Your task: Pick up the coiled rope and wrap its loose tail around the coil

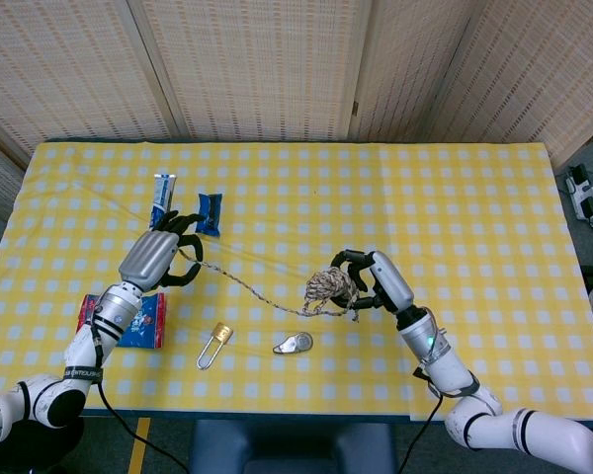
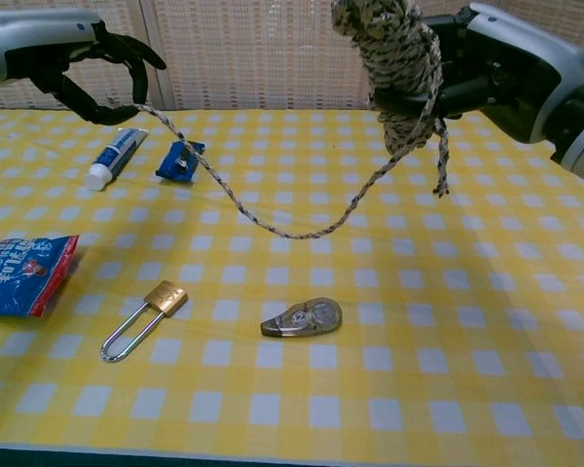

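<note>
Gripping the soft, light coil [image 2: 394, 68], the right hand [image 2: 487, 73] steadies it. The left hand [image 2: 73, 63] pinches the limp tail [image 2: 273, 226]; grip near its end.

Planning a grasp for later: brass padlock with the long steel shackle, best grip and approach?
Grip the brass padlock by its squat body, fingers across the sides, coming from above: it lies flat on the checked tablecloth, and the thin shackle offers little purchase.

The chest view's left edge cuts off the snack packet [image 2: 19, 275].
</note>
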